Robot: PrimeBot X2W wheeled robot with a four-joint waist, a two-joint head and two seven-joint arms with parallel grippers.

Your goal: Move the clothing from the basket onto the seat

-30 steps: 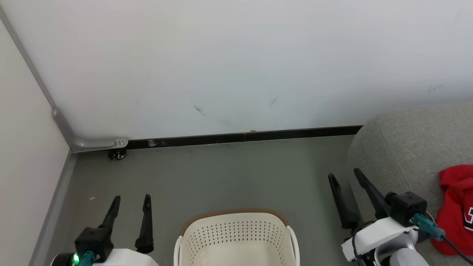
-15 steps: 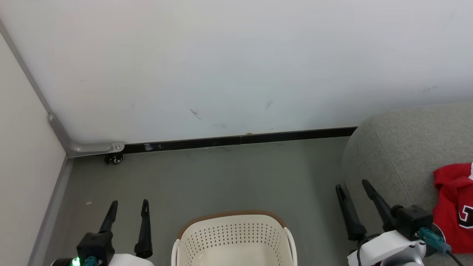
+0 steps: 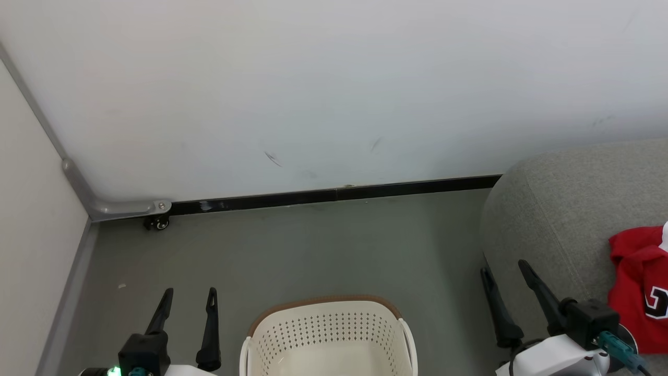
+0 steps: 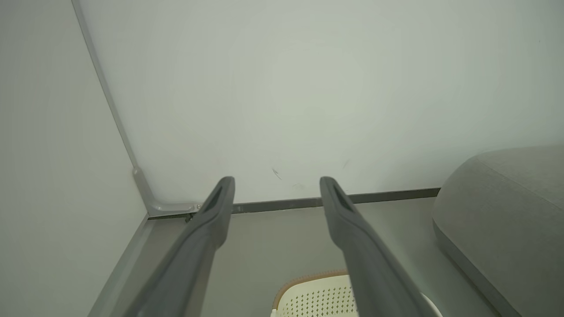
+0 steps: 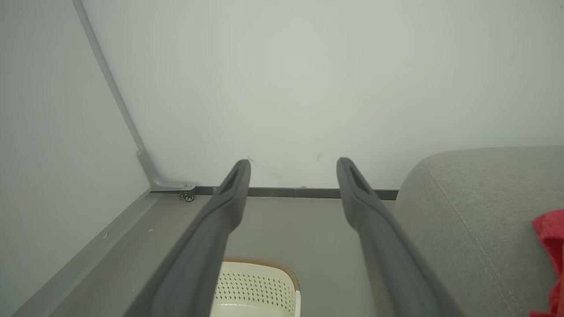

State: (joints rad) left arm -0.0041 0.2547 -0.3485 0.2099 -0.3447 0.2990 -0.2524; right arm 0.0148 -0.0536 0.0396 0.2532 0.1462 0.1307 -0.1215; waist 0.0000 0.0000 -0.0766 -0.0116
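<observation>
One cream perforated basket (image 3: pixel 323 334) with a brown rim stands on the grey floor (image 3: pixel 313 250) at the bottom centre of the head view, cut off by the frame. The part of its inside that shows is bare plastic. One large grey woven seat (image 3: pixel 558 209) with a rounded corner takes up the right side. One bundle of red clothing (image 3: pixel 636 292) lies on the seat at the far right edge, well apart from the basket. A bit of black-and-white lettering shows on it. How many garments make up the bundle cannot be told.

Two robot hands are in view, each with two long dark fingers. The left hand (image 3: pixel 190 290) is at the lower left, just beside the basket, above the floor. The right hand (image 3: pixel 503 266) is at the lower right, between the basket and the clothing, and overlaps the seat's rounded edge in that view. Both are spread wide and hold nothing. Each wrist view shows its own two fingers parted, pointing towards the white wall (image 3: pixel 313 78) and its black skirting (image 3: pixel 334 194).

Compared with a second ago, the camera has shifted a little, so the small caster wheel (image 3: pixel 156 223) in the corner sits slightly further left. Beyond that shift, the right hand sits lower and further right in the head view, and the left hand slightly lower. Both are as wide as before. The clothing remains on the seat.
</observation>
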